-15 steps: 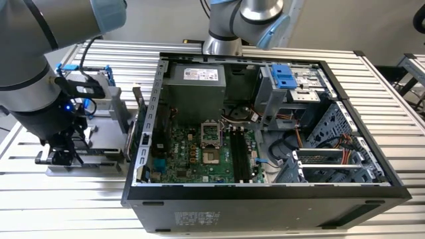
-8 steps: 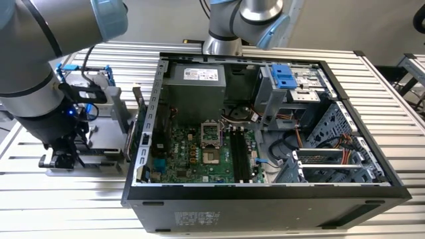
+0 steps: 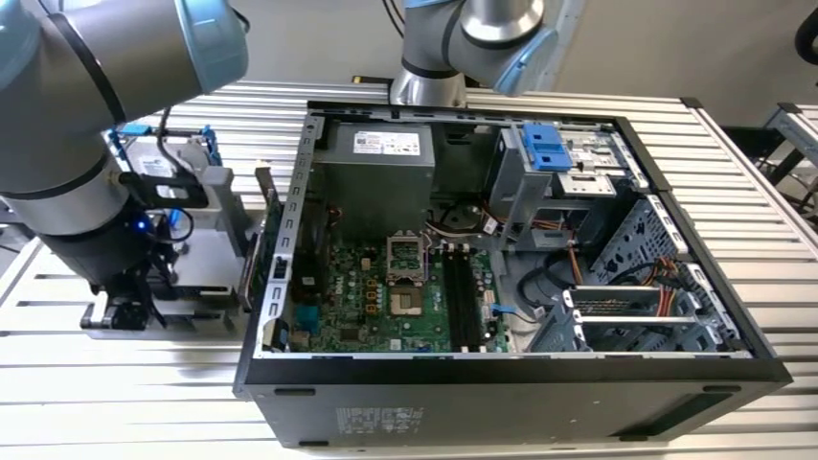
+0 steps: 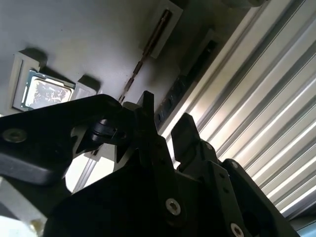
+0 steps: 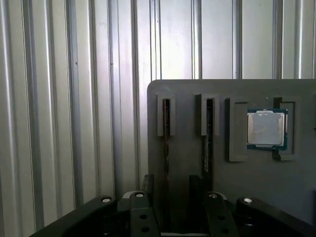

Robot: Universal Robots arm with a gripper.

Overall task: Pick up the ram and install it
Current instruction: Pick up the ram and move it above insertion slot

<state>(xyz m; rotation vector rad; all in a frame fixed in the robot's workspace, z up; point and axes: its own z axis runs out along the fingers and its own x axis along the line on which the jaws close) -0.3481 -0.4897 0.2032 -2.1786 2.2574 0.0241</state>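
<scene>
Hand (image 5: 171, 186) (image 4: 165, 129): open, black fingers (image 5: 147, 185) apart, low over grey holder plate (image 5: 187, 91).

Ram (image 5: 166, 121) (image 4: 186, 79): on edge in the slot nearest the plate's outer edge, running into the gap between the fingers. Cannot tell whether either finger touches it. Not lifted, not in the case.

Second stick (image 5: 208, 143) (image 4: 138, 64): on edge in the neighbouring slot, between ram and processor chip (image 5: 266, 128) (image 4: 43, 94), outside the finger gap. Chip flat in its own recess on the same plate.

Exterior view:
- Arm (image 3: 77, 144) reaching down onto the plate.
- Plate just beside open computer case (image 3: 511, 393), at the case's 9 o'clock.
- Hard drive in blue frame (image 3: 167, 163) upright on the holder, at about 12 o'clock from the hand.
- Arm's base (image 3: 428, 86) at 12 o'clock of the case.

Inside the case:
- Motherboard (image 3: 358, 307) lying flat.
- Black memory slots (image 3: 466, 297) at 3 o'clock of processor socket (image 3: 406, 273).
- Power supply (image 3: 377, 177) at 12 o'clock of the board.
- Blue drive bracket (image 3: 550, 149) at about 1 o'clock of the board.

Case and holder both on ribbed metal tabletop (image 3: 754, 192) (image 5: 74, 98).
</scene>
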